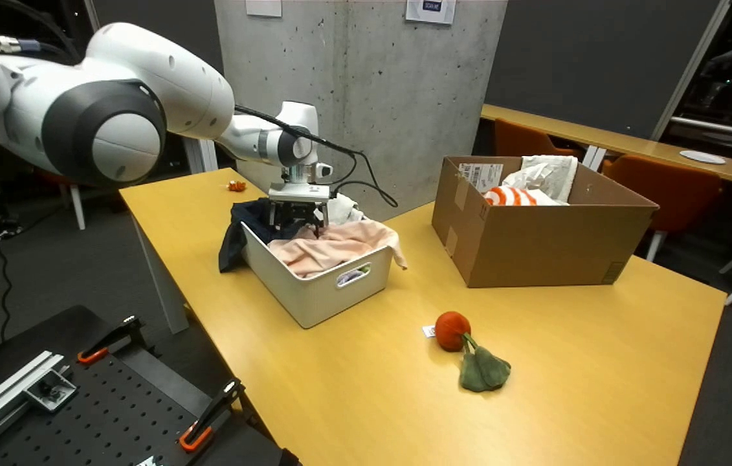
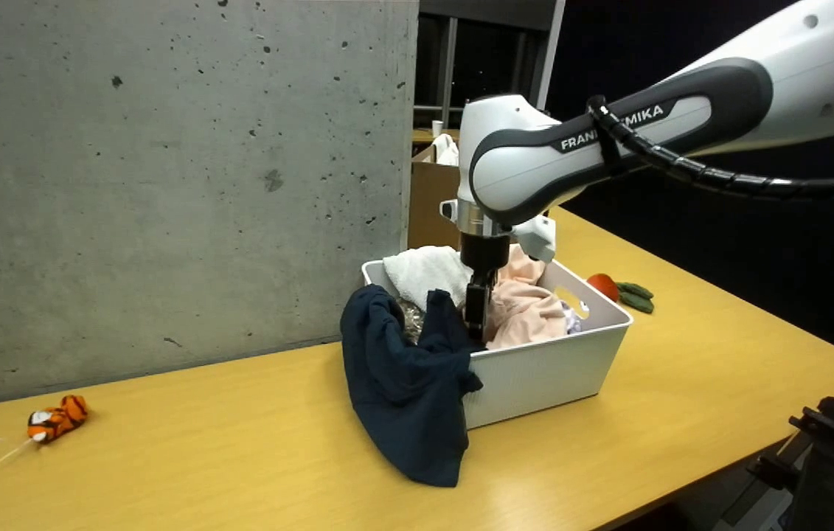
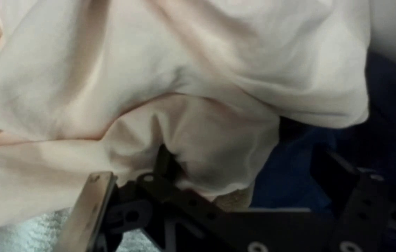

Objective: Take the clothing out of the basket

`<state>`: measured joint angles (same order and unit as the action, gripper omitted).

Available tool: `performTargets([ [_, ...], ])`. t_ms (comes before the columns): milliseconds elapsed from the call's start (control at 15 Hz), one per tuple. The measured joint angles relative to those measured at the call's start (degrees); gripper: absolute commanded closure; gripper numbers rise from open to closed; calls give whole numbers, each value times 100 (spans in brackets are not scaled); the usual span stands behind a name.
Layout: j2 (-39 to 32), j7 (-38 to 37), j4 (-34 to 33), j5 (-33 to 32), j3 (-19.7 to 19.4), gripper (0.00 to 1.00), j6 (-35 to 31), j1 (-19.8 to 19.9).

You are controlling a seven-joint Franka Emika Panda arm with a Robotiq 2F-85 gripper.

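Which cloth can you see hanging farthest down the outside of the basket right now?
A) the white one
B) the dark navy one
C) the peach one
B: in an exterior view the dark navy cloth spills over the edge of the basket and hangs well below its rim, while the peach cloth dips only a corner over.

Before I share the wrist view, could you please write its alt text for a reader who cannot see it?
A black gripper, open, reaches in from the bottom edge, one finger seemingly against crumpled peach cloth that fills most of the picture, the other over dark blue cloth at right. White textured cloth shows at lower left.
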<state>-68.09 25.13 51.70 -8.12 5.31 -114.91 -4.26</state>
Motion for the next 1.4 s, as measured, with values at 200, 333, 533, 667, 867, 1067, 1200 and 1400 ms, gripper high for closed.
performTargets([
  [200, -323, 59, -448, -11, -78, 32, 141, 0],
  [333, -473, 103, -710, -11, -100, 49, 203, 8],
  [533, -617, 143, -1044, -6, -105, 73, 379, 40],
  [667, -692, 151, -1239, 4, -105, 88, 516, 64],
  [867, -733, 153, -1425, 33, -104, 100, 699, 102],
  [1067, -733, 153, -1534, 75, -103, 98, 856, 152],
  [1200, -729, 145, -1646, 82, -103, 98, 998, 188],
  [1400, -643, 51, -1858, 82, -106, 98, 1170, 265],
])
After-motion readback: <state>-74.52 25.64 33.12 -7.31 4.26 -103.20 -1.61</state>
